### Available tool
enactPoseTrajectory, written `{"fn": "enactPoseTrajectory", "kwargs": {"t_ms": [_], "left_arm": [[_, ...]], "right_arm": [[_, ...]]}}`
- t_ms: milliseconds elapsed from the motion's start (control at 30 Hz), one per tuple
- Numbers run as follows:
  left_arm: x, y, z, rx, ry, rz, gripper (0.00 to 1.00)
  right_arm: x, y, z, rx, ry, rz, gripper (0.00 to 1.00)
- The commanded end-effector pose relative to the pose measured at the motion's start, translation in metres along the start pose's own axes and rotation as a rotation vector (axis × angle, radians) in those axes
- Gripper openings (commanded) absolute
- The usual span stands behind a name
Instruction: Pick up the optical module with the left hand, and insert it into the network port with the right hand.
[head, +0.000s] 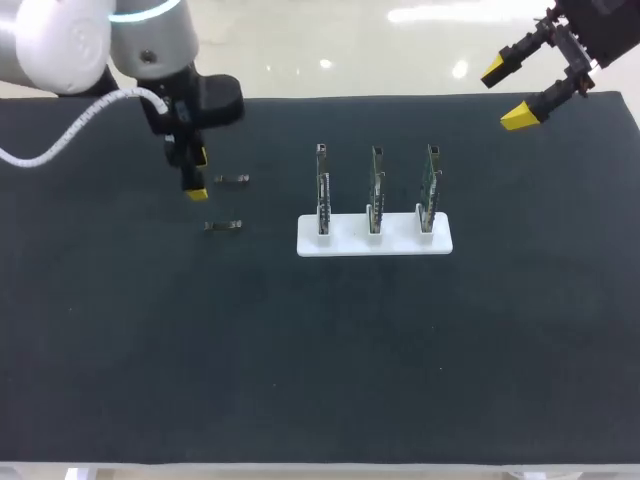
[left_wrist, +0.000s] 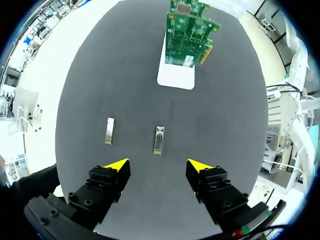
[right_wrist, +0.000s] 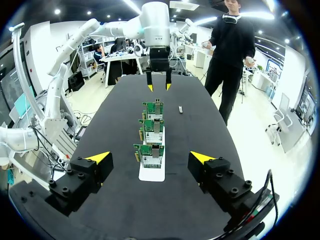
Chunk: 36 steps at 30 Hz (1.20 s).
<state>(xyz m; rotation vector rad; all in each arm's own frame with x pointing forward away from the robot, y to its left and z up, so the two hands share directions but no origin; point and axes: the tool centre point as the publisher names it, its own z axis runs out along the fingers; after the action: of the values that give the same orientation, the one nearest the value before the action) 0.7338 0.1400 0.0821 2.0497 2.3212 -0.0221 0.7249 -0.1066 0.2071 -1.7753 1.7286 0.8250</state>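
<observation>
Evidently lining up a grasp, the left gripper (left_wrist: 158, 165) hovers, fingers (left_wrist: 116, 166) spread, just left of an optical module (left_wrist: 158, 140) flat on the tabletop (left_wrist: 125, 75), while the right gripper (right_wrist: 151, 157), likewise spread, hangs clear of the cards (head: 375, 185).

**Setting:** robotics laboratory bench, fitted out for electronics assembly trials.

**Evidence, placed from the white stand:**
- Table (head: 320, 380): covered edge to edge in a dark matte sheet.
- White stand (head: 374, 240): near the table's middle, holding three green network cards (head: 376, 188) upright in a row, bare circuit boards with no housing.
- Optical modules (head: 232, 179): two small metal pieces lying flat on the sheet to the left of the stand, apart from each other.
- Left arm (head: 150, 50): white and black industrial robot arm with a lit ring at one joint and a white braided cable (head: 60, 140). Its left gripper (head: 198, 175), yellow-tipped with fingers spread, is left of the stand by the modules.
- Right gripper (head: 505, 95): yellow-tipped, fingers spread, behind and to the right of the stand.
</observation>
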Motion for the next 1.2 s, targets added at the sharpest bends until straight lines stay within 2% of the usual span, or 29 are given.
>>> {"fn": "enactPoseTrajectory", "kwargs": {"t_ms": [33,467,1000,1200], "left_arm": [[-0.004,0.003,0.011,0.009,0.015,0.003,1.00],[-0.010,0.006,0.055,0.009,0.007,0.041,1.00],[0.004,0.001,0.074,0.004,0.018,0.099,1.00],[0.003,-0.002,0.084,-0.002,0.014,0.101,1.00]], "right_arm": [[0.000,0.000,0.000,0.000,0.000,0.000,1.00],[0.000,0.000,0.000,0.000,0.000,0.000,1.00],[0.000,0.000,0.000,0.000,0.000,0.000,1.00],[0.000,0.000,0.000,0.000,0.000,0.000,1.00]]}}
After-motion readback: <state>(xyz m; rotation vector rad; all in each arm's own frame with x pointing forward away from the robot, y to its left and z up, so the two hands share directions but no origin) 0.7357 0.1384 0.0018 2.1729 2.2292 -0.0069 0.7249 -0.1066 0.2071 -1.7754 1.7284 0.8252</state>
